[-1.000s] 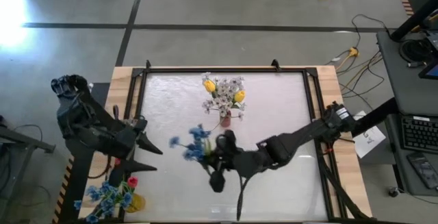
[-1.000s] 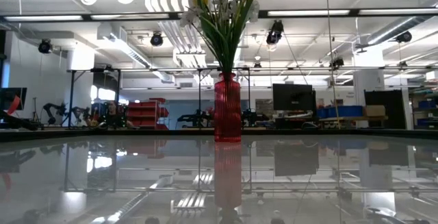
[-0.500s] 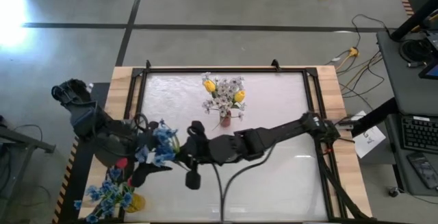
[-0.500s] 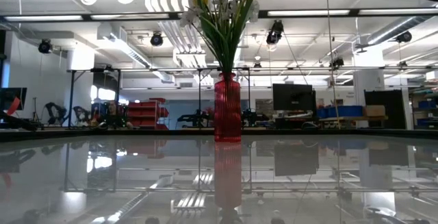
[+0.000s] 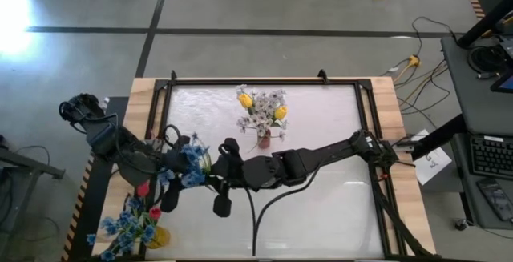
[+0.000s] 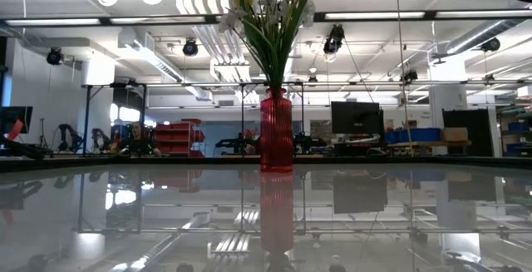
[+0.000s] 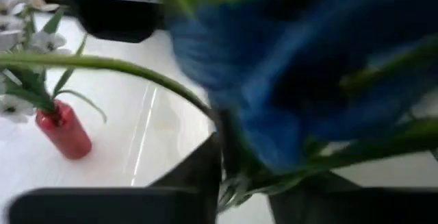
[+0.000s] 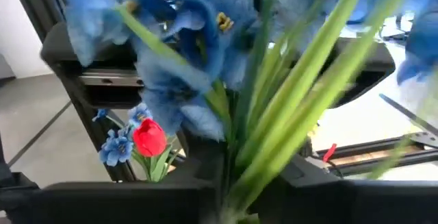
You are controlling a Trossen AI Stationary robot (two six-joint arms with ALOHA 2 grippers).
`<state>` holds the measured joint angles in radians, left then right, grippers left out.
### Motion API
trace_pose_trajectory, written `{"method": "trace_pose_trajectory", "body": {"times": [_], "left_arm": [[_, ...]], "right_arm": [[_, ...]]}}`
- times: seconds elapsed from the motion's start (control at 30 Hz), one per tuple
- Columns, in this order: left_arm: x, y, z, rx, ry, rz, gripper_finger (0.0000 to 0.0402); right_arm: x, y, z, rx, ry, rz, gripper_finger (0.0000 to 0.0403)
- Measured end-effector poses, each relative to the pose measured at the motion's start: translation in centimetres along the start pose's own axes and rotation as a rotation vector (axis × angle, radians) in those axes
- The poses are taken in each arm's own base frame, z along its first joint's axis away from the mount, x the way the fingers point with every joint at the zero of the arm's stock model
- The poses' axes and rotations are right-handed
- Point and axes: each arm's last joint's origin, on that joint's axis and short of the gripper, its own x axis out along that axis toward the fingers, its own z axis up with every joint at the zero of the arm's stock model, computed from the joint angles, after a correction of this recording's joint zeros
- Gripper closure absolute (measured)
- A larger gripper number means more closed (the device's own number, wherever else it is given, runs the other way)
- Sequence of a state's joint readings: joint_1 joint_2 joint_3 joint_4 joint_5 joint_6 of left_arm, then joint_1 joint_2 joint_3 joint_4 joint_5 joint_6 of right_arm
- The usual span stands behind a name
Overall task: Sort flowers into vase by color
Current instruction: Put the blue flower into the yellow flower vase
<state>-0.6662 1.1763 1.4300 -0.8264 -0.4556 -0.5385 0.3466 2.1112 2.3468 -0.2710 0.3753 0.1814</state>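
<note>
A bunch of blue flowers (image 5: 188, 162) hangs over the table's left part between my two grippers. My left gripper (image 5: 175, 175) comes from the left and is closing on the bunch. My right gripper (image 5: 210, 179) reaches across from the right and is shut on its green stems. A red vase (image 5: 264, 139) with white and yellow flowers stands on the table at the far middle. A yellow vase (image 5: 158, 235) with blue flowers and a red tulip (image 8: 148, 138) stands at the near left corner. The low view shows only the red vase (image 6: 276, 131). My left gripper has the green stems (image 7: 231, 181) between its two fingers, just beside the blue blooms. It comes slanting down from the table's left. The bunch is clear of the table. My right gripper has the bundle of green stems (image 8: 239, 172) between its two fingers, farther from the blooms. It comes level from the table's right, and the blooms point toward the left arm.
A black frame (image 5: 264, 81) runs round the white table top. The right arm (image 5: 321, 159) lies across the table's middle, just near of the red vase. Wooden table edges show at the left and right.
My right gripper has carried the blue flowers toward the table's left edge, clear of the table. My left gripper, half open a second ago, has moved in toward the bunch and is closing on its stems.
</note>
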Motion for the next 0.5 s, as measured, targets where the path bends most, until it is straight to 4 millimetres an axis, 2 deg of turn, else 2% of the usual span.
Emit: {"method": "trace_pose_trajectory", "body": {"times": [0.1, 0.17, 0.3, 0.5], "left_arm": [[0.2, -0.1, 0.0, 0.012, 0.004, -0.005, 0.0376], [0.2, -0.1, -0.1, 0.014, 0.004, 0.004, 0.0393], [-0.4, 0.3, 0.0, 0.012, -0.002, 0.015, 0.0395], [-3.4, 1.7, 0.8, -0.025, -0.141, 0.052, 0.0401]], "right_arm": [[0.0, 0.0, 0.2, -0.007, -0.016, -0.003, 0.0316], [-0.2, 0.1, 0.5, -0.008, -0.041, -0.002, 0.0282], [-1.5, 1.2, 1.3, -0.064, -0.062, -0.028, 0.0218], [-4.4, 2.5, 2.3, -0.085, -0.007, -0.088, 0.0158]]}}
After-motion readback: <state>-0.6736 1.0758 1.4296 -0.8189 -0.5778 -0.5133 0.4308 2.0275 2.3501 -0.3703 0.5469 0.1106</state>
